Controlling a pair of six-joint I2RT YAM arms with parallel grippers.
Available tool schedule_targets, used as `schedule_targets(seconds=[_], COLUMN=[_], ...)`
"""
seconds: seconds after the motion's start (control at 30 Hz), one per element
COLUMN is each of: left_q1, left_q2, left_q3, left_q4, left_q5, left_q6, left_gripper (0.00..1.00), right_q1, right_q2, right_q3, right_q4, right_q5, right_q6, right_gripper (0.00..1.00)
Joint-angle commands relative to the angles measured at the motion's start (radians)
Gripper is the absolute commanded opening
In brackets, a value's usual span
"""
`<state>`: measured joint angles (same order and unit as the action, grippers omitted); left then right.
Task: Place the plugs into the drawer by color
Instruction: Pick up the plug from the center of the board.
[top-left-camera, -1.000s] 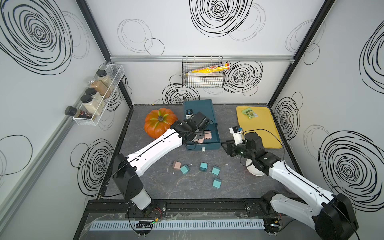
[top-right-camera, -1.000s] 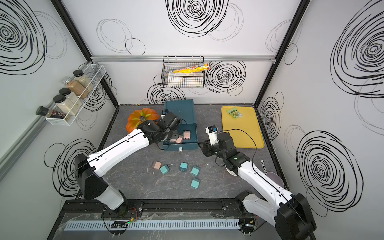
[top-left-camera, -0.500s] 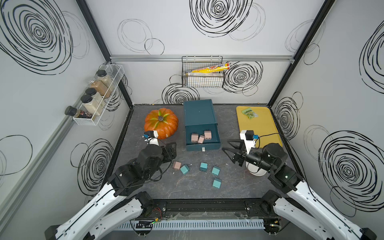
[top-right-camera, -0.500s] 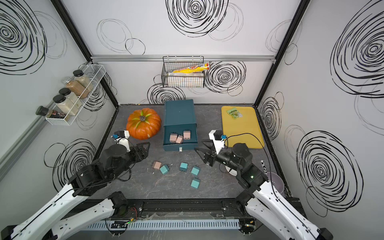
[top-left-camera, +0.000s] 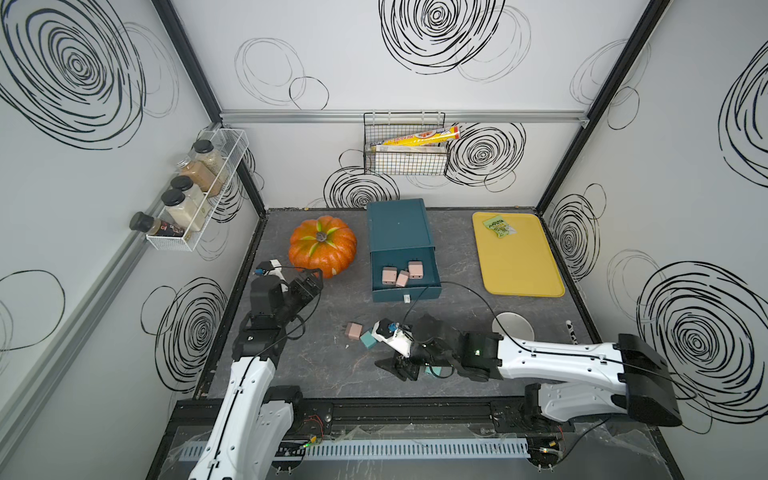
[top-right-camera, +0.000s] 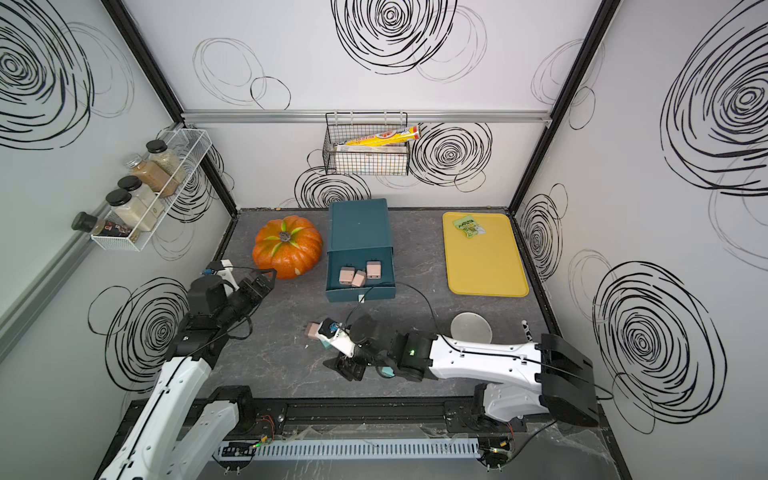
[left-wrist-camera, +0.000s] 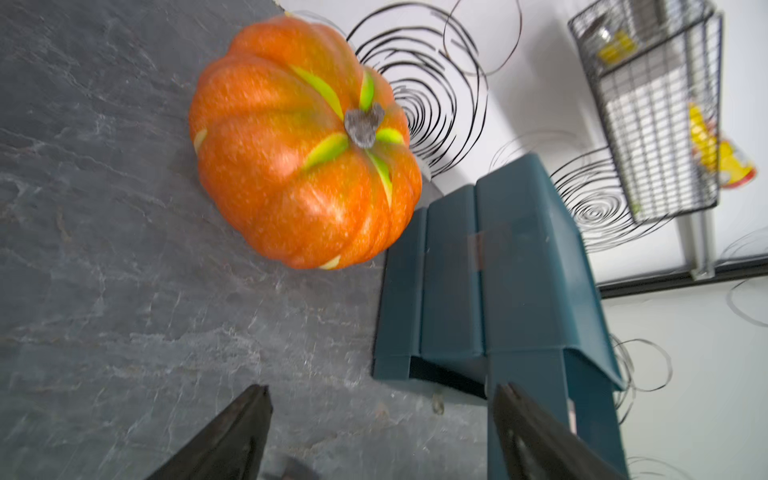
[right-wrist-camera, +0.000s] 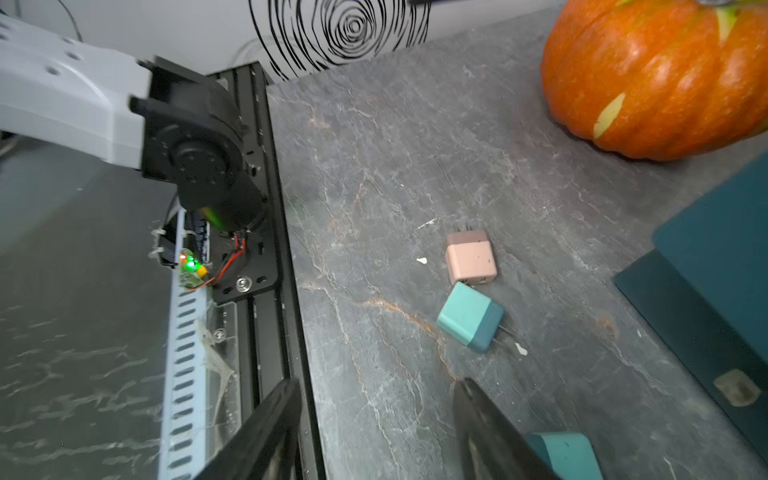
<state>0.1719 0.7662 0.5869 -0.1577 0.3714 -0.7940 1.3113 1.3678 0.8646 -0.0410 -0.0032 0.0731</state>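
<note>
Three pink plugs (top-left-camera: 402, 274) lie in the pulled-out drawer (top-left-camera: 399, 226)
Left gripper (left-wrist-camera: 382, 388) near pumpkin (left-wrist-camera: 303, 153): jaws apart, empty. Right gripper (right-wrist-camera: 378, 382) well above table (right-wrist-camera: 395, 166): jaws apart, empty; fourth pink plug (right-wrist-camera: 471, 257) just beside teal plug (right-wrist-camera: 469, 316) ahead

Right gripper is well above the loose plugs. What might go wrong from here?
The pink plug and teal plug lie close together, so closing on one may shove the other. A second teal plug sits right beside the right gripper and could get knocked. The arm's cable loops by the drawer front and might snag.
</note>
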Motion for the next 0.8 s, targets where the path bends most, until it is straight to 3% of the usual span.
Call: schedule_targets(seconds=[0.0,0.37,0.77], left_q1=[0.094,0.191,0.193], left_q2=[0.018,-0.002,-0.041], left_q3=[-0.019,0.052,0.068], left_q4=[0.224,0.199,0.201], left_q5=[0.285,0.430,0.478], left_q6=[-0.034,-0.006,-0.008], left_gripper=[0.90,0.92,0.92], right_q1=[0.019,-0.011,-0.110], right_q2=[0.126,0.573,0.784], right_q3=[0.125,0.517,0.709], right_q4=[-0.055,-0.277,-0.373], right_q5=[0.101,0.242,0.180], right_q6=[-0.043,-0.073,-0.118], right_gripper=[0.65,0.72,0.75])
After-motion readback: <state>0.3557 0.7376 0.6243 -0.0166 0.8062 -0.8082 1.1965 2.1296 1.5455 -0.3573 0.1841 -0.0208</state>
